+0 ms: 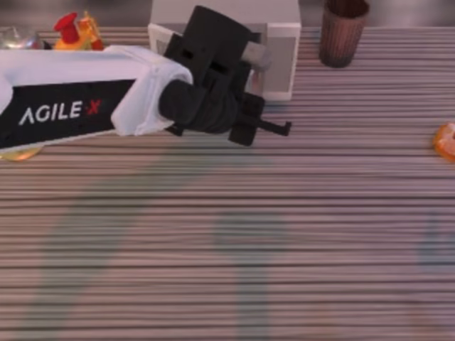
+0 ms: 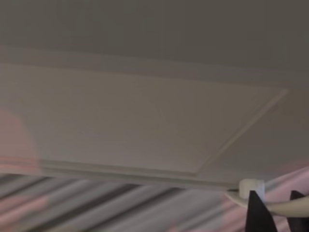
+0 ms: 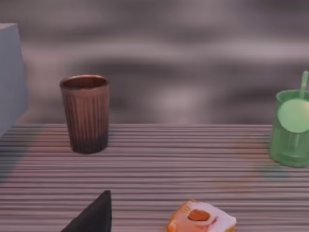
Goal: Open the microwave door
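Note:
The light-grey microwave point(image 1: 281, 21) stands at the back middle of the table. Its door point(image 2: 145, 121) fills the left wrist view, with the window panel close up. In the top view my left arm reaches in from the left, and my left gripper point(image 1: 245, 64) lies over the microwave's front, hiding most of the door. The cream door handle point(image 2: 285, 209) passes between the two dark fingertips, and my left gripper point(image 2: 276, 215) is shut on it. My right gripper is out of the top view. One dark fingertip point(image 3: 99, 215) shows alone in its wrist view, with nothing near it.
A brown ribbed cup point(image 1: 343, 32) stands just right of the microwave. An orange-and-white sandwich point(image 1: 446, 141) lies at the right edge. A green cup with a straw point(image 3: 292, 128) stands farther right. Red and orange items point(image 1: 75, 32) sit at the back left.

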